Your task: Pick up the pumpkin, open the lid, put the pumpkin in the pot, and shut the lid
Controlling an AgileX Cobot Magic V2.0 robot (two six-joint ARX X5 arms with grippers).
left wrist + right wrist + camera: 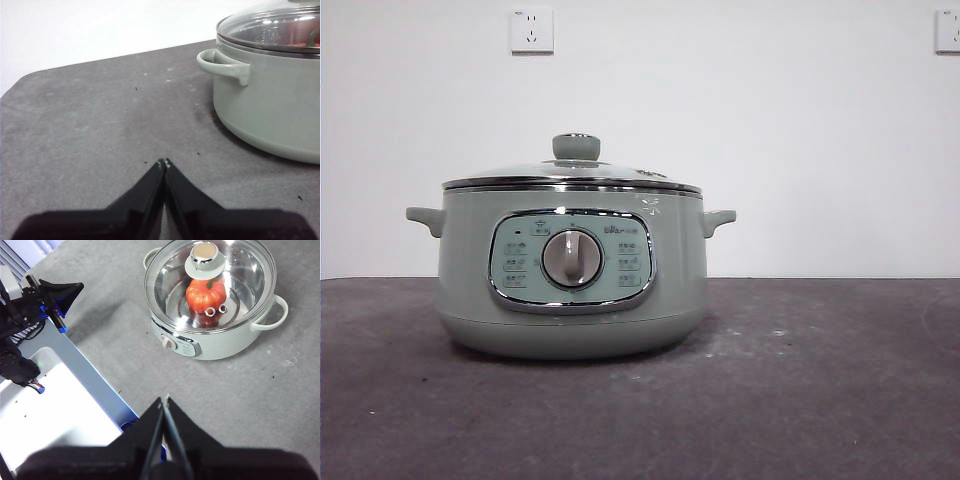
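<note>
The sage-green pot (570,290) stands on the dark table with its lid (572,175) shut on top. Through the glass of the lid (210,285) I see the orange pumpkin (202,297) lying inside the pot (215,340). My right gripper (165,401) is shut and empty, high above the table and well back from the pot. Low over the table beside the pot (270,115) my left gripper (163,163) is shut and empty. The left arm's gripper (60,292) also shows in the right wrist view. No gripper appears in the front view.
A white and blue base plate (60,410) of the robot lies at the table's edge. Two wall sockets (531,30) are on the white wall behind. The grey table (820,400) spreads around the pot.
</note>
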